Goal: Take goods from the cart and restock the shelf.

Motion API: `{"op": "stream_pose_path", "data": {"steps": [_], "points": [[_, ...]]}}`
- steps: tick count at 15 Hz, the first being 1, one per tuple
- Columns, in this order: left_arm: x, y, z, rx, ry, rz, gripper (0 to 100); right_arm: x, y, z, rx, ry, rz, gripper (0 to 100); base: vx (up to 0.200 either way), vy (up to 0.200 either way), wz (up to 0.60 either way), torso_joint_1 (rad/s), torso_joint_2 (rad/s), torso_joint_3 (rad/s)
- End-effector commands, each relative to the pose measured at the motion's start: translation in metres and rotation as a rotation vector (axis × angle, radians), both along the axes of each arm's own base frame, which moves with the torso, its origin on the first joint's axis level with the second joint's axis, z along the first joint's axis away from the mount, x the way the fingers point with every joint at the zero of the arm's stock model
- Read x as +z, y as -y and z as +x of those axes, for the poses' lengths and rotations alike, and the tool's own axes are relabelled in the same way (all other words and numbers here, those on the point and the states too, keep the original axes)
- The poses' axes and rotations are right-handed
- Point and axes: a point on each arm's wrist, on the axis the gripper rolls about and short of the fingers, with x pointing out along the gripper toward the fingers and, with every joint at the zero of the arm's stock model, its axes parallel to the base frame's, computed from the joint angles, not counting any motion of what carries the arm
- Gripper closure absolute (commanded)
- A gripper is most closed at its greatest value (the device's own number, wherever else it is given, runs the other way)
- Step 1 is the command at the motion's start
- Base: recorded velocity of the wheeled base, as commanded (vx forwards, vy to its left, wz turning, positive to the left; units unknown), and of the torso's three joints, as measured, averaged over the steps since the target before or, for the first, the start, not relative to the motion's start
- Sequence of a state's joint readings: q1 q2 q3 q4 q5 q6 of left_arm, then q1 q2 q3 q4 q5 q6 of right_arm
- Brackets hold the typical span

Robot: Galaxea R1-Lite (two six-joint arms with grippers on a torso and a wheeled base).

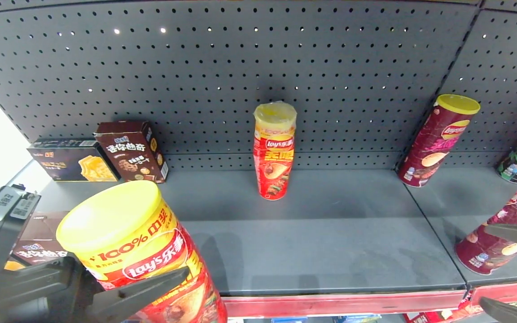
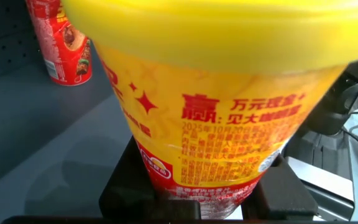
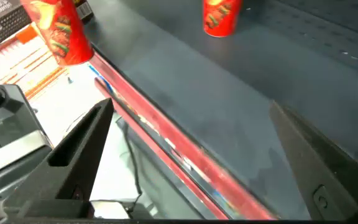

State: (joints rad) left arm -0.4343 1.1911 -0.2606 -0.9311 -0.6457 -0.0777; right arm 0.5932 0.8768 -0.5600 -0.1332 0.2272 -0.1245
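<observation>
Left gripper (image 2: 210, 202): clenched around the middle of a yellow-lidded red chip can (image 1: 133, 242), held upright at the front left edge of the grey shelf (image 1: 330, 242).
Right gripper (image 3: 191, 115): released, fingers spread wide over the shelf's red front lip, to the right.
On the shelf: a matching red can (image 1: 274, 152) upright at mid-back; a maroon can (image 1: 438, 141) further right; two dark snack boxes (image 1: 130, 150) at back left.

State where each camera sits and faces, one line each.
Head view: on the head, facing forward and down at the shelf; left claw grips a chip can, right claw open.
Left wrist view: left wrist, facing along its claw at that can.
Right wrist view: right wrist, facing the shelf edge past its own claw.
Shared: all show the standing red can.
</observation>
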Motion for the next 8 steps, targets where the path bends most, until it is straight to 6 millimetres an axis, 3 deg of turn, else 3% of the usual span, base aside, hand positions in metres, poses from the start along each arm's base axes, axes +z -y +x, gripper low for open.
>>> {"op": "stream_pose_path", "data": {"steps": [1,8], "points": [[0.001,0.0,0.001,0.0,0.002,-0.001,100,0.004,-0.038,0.048,0.031,-0.065,-0.047,0,0.0,0.0,0.0,0.0,0.0,0.0],[0.001,0.0,0.002,0.006,-0.002,-0.001,100,0.013,-0.085,0.115,0.022,-0.06,-0.037,0,0.0,0.0,0.0,0.0,0.0,0.0]]}}
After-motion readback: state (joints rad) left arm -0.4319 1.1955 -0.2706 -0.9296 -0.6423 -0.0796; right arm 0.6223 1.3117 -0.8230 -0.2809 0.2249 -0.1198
